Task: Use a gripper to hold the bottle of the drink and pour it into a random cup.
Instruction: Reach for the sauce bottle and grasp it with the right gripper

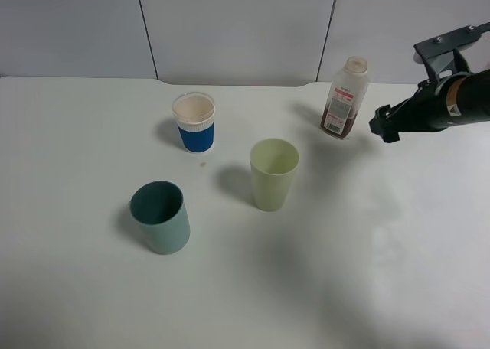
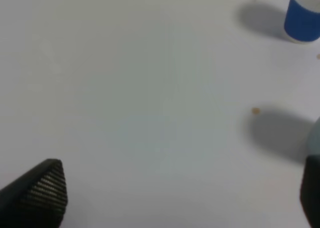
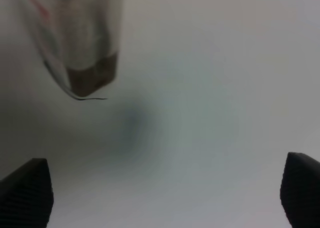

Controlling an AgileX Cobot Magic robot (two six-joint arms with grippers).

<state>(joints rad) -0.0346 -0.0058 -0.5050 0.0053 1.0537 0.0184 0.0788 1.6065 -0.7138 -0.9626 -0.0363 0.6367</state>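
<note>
The bottle of the drink (image 1: 346, 98) stands on its base at the far right of the white table (image 1: 76, 181). It is a small, squarish body of cloudy translucent plastic with a wide round neck and a red-and-white label, and brown liquid sits low inside. Whether the mouth is capped or open cannot be told. Just to its right, close but apart from it, the right gripper (image 1: 383, 123) points toward it on a thick black arm with an orange-beige band. In the right wrist view its two ribbed black fingertips (image 3: 27, 188) sit spread wide with nothing between them, and the bottle is ahead of them and off to one side. The step in hand therefore looks like the approach, with no grasp made yet. The next move probably calls for centring the spread jaws on the flat-sided body below the neck and closing firmly enough that the smooth plastic does not slip. The bottle would then be carried left and nearer to the cup (image 1: 273, 173), a tall, plain, tapered pale yellow-green tumbler near mid-table. A darker teal tumbler (image 1: 161, 215) stands nearer and further left, and a short blue-and-white paper cup (image 1: 194, 122) stands farther back. The left gripper (image 2: 175, 195), seen only in its wrist view, also has its jaws released and holds nothing.
</note>
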